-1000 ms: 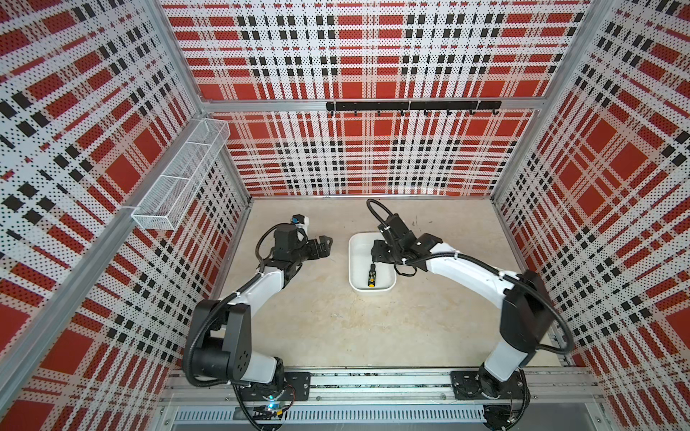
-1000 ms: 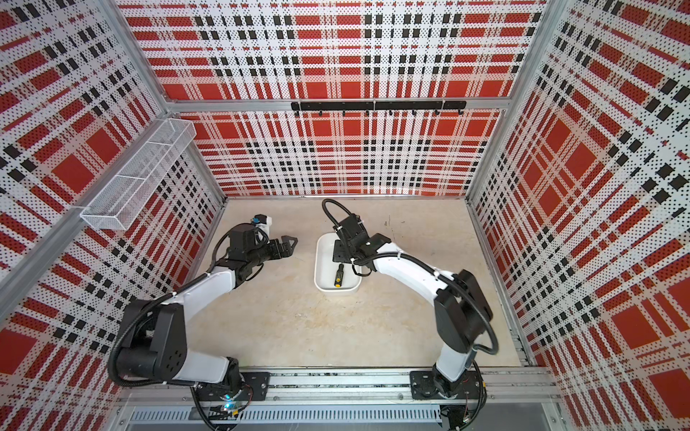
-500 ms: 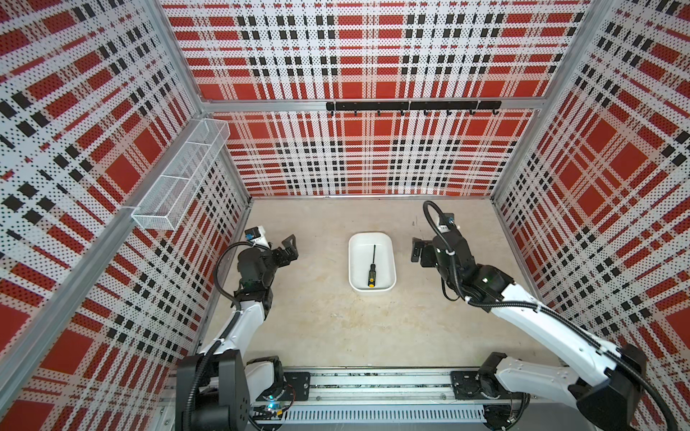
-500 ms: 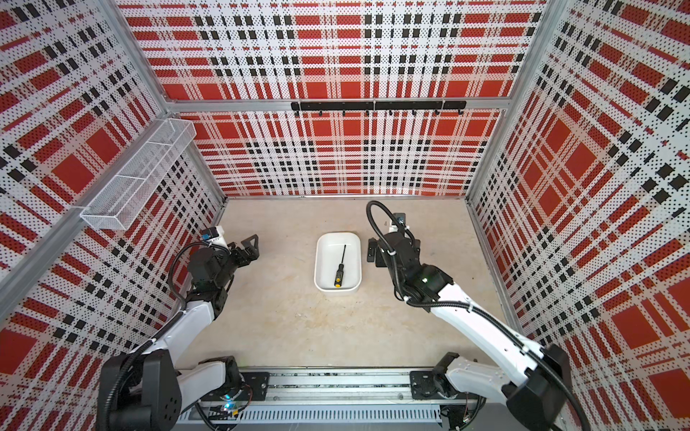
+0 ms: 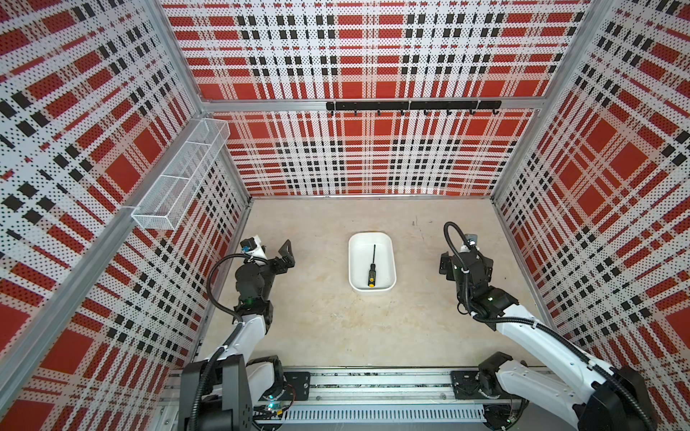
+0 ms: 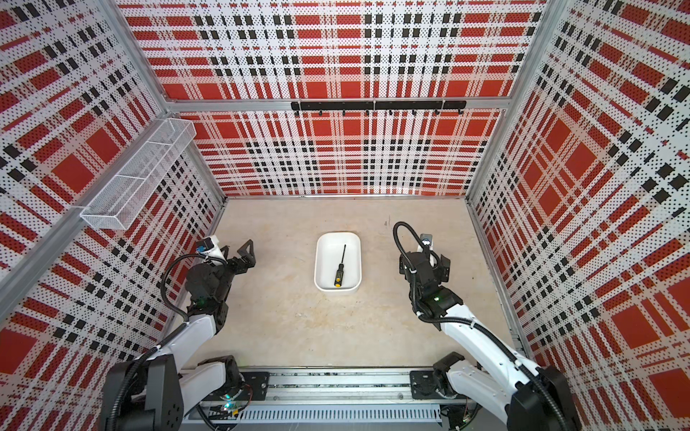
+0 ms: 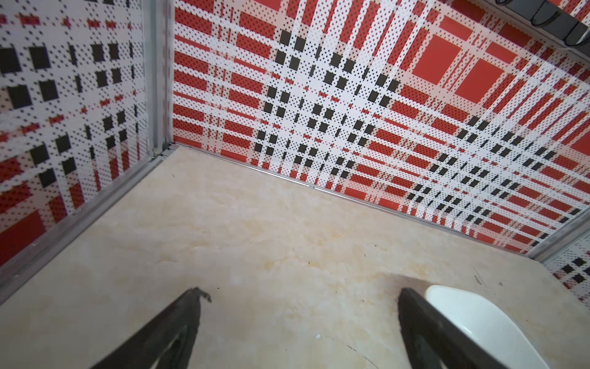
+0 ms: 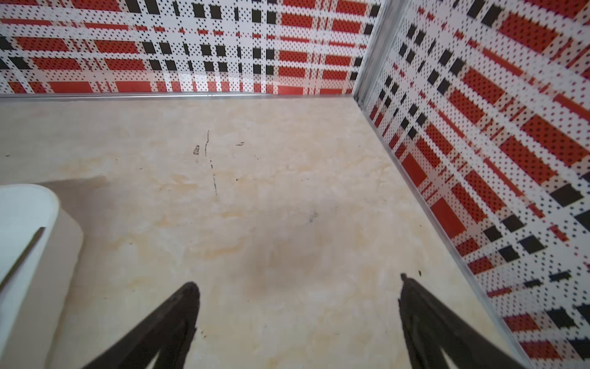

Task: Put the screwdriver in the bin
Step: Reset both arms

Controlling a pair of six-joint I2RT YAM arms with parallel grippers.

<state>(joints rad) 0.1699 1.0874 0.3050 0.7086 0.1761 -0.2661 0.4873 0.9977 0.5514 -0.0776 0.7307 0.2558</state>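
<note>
The screwdriver [image 5: 372, 265] lies flat inside the bin [image 5: 392, 261], along its length. Its yellow butt end is near the wall on the robot's side, and its tip points toward the back; both top views show this. I judge the task as done. What remains is only to keep the arms clear: any further move should go up and outward, so that no finger knocks the bin, which looks light, across the worktop [image 5: 317, 328]. The right hand [image 8: 300, 281] stands wide apart and holds nothing, well to the side of the bin. The left hand [image 7: 300, 292] is also apart and empty, on the opposite side.
</note>
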